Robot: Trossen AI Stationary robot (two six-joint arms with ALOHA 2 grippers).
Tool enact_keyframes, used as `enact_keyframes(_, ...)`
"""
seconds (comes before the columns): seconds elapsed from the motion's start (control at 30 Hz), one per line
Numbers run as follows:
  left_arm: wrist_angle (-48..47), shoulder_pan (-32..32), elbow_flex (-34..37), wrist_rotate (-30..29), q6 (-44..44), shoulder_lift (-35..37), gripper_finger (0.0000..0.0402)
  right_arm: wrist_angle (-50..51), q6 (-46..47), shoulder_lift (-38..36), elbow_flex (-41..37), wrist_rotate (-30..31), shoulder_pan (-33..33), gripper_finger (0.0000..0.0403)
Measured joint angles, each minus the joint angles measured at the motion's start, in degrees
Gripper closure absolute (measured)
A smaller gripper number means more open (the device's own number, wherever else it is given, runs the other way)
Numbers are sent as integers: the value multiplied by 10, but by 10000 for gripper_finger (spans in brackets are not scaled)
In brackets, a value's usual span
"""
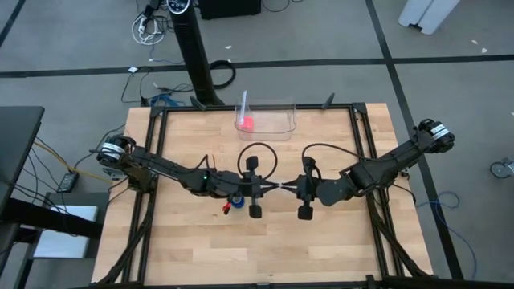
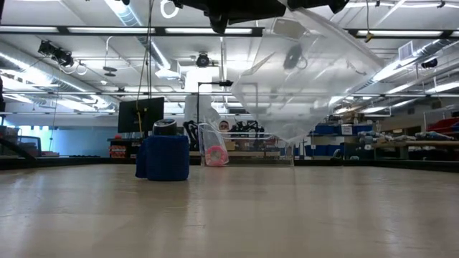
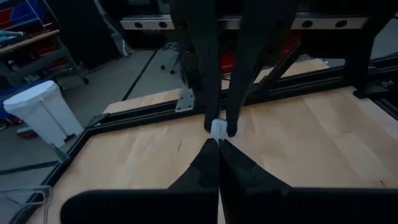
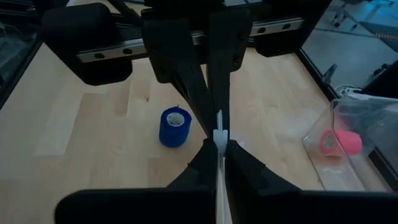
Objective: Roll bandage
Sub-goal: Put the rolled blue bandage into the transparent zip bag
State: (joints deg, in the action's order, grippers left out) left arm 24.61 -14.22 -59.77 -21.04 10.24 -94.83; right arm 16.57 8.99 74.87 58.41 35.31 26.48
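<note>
A: How is the bandage (image 4: 175, 127) seen?

B: It is seen as a small, tightly rolled cylinder of bright blue fabric, stood on end on the wooden table (image 1: 193, 249). From the right wrist view a pale hollow core is shown at its top. In the low view (image 2: 165, 158) its sides are slightly creased and a dark cap-like shape is seen behind its top.

A: Where is it placed?

B: It is set near the middle of the table, just beside the left gripper (image 1: 265, 185); in the high view only a small blue patch (image 1: 238, 197) shows beneath that arm, and a small red item (image 1: 227, 209) is seen on that arm.

A: What is held by the 2 grippers?

B: The left gripper and the right gripper (image 1: 291, 186) are brought tip to tip above the table's centre. The fingers of each are closed, and a thin whitish piece (image 4: 219, 134) is pinched between them where the 2 meet; what it belongs to cannot be told.

A: What else is recorded?

B: A clear plastic tub (image 1: 267, 119) lies at the table's far edge, with a pink object (image 1: 247, 123) seen inside it.
</note>
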Motion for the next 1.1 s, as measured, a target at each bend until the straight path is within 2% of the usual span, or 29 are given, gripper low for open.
enact_keyframes(0.63, -10, 0, 0, -5, -2, 5, 401, 7, -2, 0, 0, 2, 6, 402)
enact_keyframes(0.7, -11, -1, 0, -21, -2, 6, 401, 7, -2, 0, 0, 12, 8, 401)
enact_keyframes(0.8, -36, 1, 0, -36, -8, 21, 401, 9, -2, -3, 0, 43, 17, 381)
enact_keyframes(0.97, -88, 3, 0, -38, -25, 77, 401, 30, 10, -34, 0, 79, 40, 318)
enact_keyframes(1.1, -122, 3, 0, -37, -30, 133, 401, 59, 24, -66, 0, 63, 63, 291)
